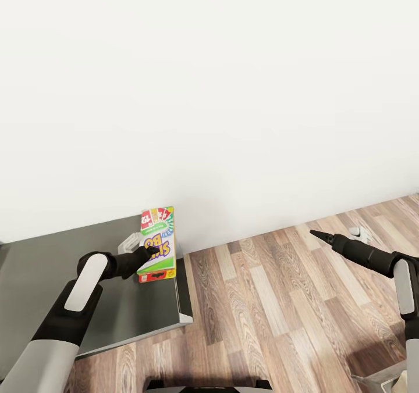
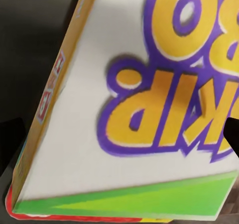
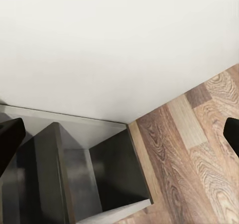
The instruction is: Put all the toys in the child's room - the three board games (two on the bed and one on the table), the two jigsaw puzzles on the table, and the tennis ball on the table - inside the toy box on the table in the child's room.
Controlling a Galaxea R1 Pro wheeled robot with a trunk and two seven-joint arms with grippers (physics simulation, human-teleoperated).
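Note:
My left gripper [image 1: 152, 253] is open over the long white-red-green Skip-Bo board game [image 1: 157, 245], which lies flat on the dark-grey end of the table [image 1: 52, 265], close to the white wall. Up close, the box's [image 2: 149, 84] yellow-and-purple lettering reads upside down, and one dark finger [image 2: 232, 137] shows at its edge. My right gripper [image 1: 314, 233] hangs over the wooden floor far to the right, pointing toward the table, open and holding nothing. Its fingers [image 3: 10, 139] stand wide apart. The toy box, the jigsaw puzzles and the tennis ball are out of view.
The table's corner [image 1: 185, 317] juts toward the wooden floor [image 1: 273, 300]. A plain white wall [image 1: 209, 90] runs behind everything. In the right wrist view the dark table end [image 3: 109, 169] meets the wall and floor.

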